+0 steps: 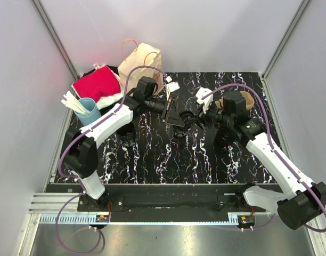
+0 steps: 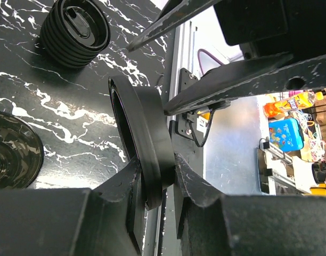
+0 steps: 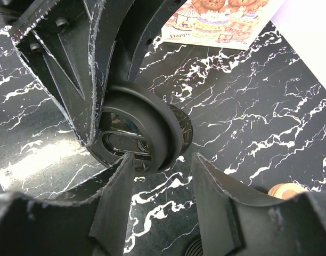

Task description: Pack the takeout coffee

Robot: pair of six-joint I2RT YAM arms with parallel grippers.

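Top view: found left gripper (image 1: 179, 119) and right gripper (image 1: 195, 118) nose to nose at mid-table, with the paper bag (image 1: 144, 61) well behind. No writing legible there.

Left wrist: pinched the black lid (image 2: 149, 128) by its rim between narrow jaws, edge-on, off the table.

Right wrist: stood half-spread either side of the lid's free edge, not yet gripping. Judged best to centre on that rim, close squarely, and only then loosen the left. Read only "Happy" on the bear card (image 3: 221, 18).

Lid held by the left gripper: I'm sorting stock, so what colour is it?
The lid is plain black, clearest in the left wrist view.
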